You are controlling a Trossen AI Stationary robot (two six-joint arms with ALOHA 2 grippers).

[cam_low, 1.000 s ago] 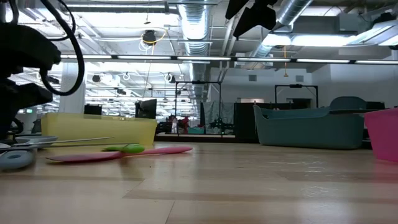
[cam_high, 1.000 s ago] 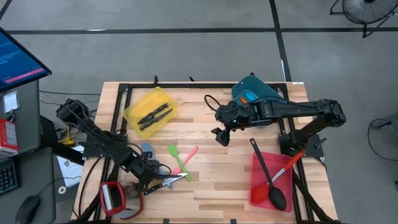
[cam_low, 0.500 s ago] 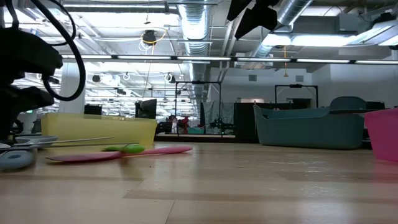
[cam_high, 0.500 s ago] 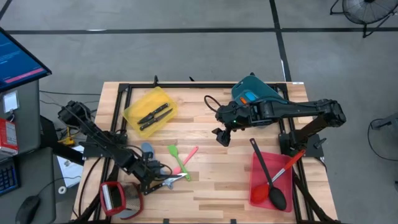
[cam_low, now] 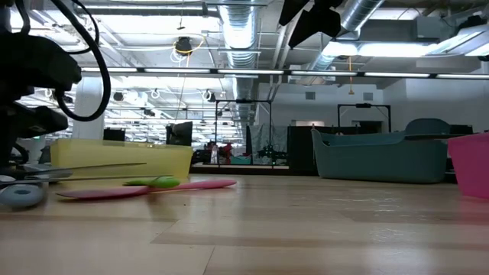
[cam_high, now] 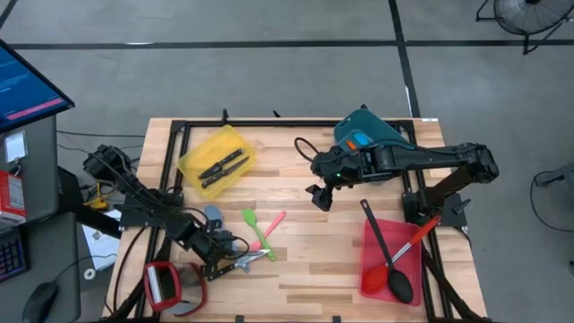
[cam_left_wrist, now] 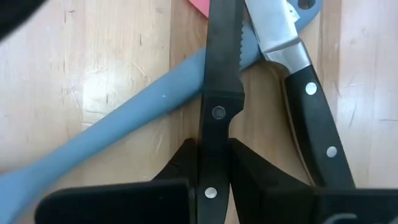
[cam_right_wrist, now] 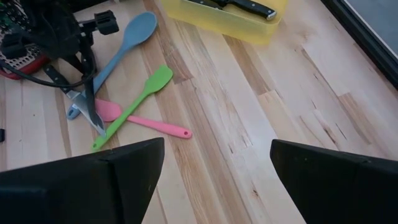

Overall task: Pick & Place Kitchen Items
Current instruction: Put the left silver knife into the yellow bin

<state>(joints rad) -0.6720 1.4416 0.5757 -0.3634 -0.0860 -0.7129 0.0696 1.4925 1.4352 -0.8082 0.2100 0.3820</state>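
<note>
Left gripper (cam_left_wrist: 214, 174), lower left of the bench (cam_high: 341, 269): fingers pinching a serrated black-handled knife (cam_left_wrist: 217, 81). Right gripper (cam_high: 320, 197), centre: fingers spread. No legible writing, apparently.

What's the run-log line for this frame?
left gripper: shut on serrated knife, over grey-blue spoon | right gripper: open, mid-table | second knife: on table

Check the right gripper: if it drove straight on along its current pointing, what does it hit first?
Likely bare table. The right gripper is open and aimed down at empty wood; the pink spatula and green spatula lie off to one side. Depth is unclear, so treat this as a guess.
</note>
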